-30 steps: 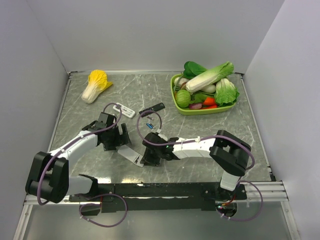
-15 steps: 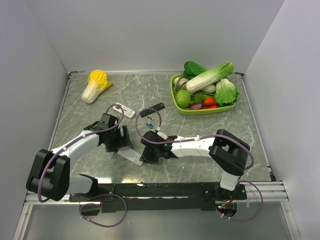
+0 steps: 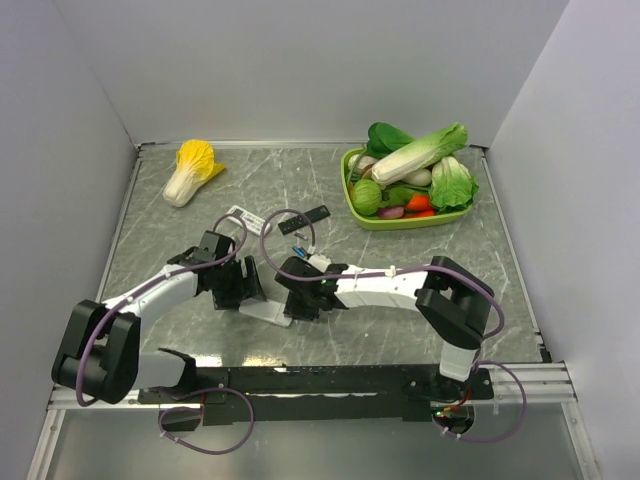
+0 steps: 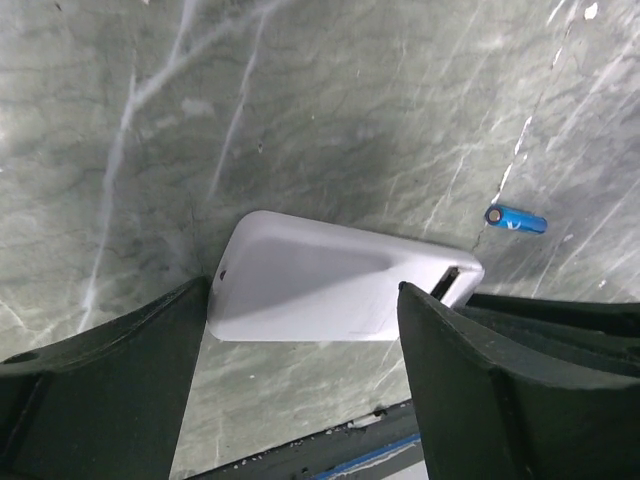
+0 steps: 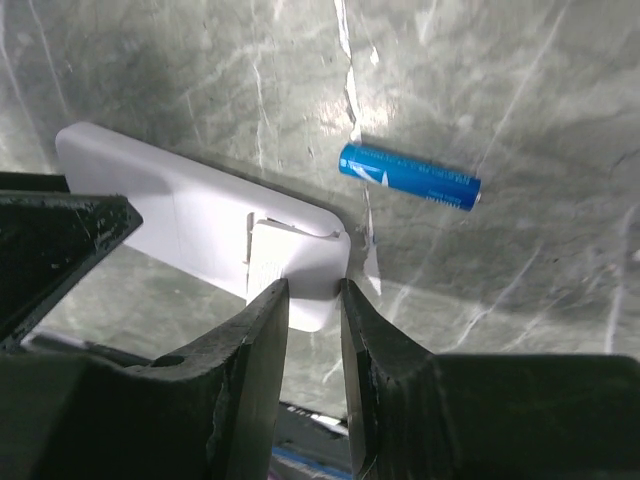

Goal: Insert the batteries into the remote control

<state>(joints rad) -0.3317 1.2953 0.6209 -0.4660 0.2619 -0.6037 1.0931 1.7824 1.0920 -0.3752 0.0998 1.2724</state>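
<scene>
**Remote lay face down between two pincers, one cell loose beside it**

The remote control (image 3: 268,312) lay plain back up on the table (image 3: 413,240), near the front edge and a little left of centre. The left gripper (image 4: 300,310) stood wide, one finger at the remote's end and the other across its body; I could not tell whether it pressed. The right gripper (image 5: 312,300) was drawn narrow over the opposite end, where a small battery cover (image 5: 272,262) showed between the tips, though whether it was nipped I couldn't say. A blue battery (image 5: 408,176) rested just beside that end.

The remote looked like light, stiff, smooth plastic that might skate on the stone, so I'd brace its long edges. The cell looked hard, slick and likely to roll, so I'd pinch it across its middle.
</scene>
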